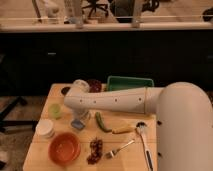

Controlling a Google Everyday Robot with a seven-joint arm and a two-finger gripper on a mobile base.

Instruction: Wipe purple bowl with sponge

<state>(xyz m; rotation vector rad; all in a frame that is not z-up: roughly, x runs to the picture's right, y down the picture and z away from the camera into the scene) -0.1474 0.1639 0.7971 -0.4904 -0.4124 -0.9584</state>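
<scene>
While shut, gripper (80, 118) holding sponge (77, 124), purple bowl (94, 85) behind

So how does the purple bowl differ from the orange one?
The purple bowl is smaller, dark and glossy, at the table's far edge, partly hidden behind the arm. The orange bowl is larger, bright, fully visible near the front edge. Both are round and upright. The pincer holds the sponge, between them.

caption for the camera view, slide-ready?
Arm reaches across table; shut gripper holding sponge, purple bowl behind.
</scene>
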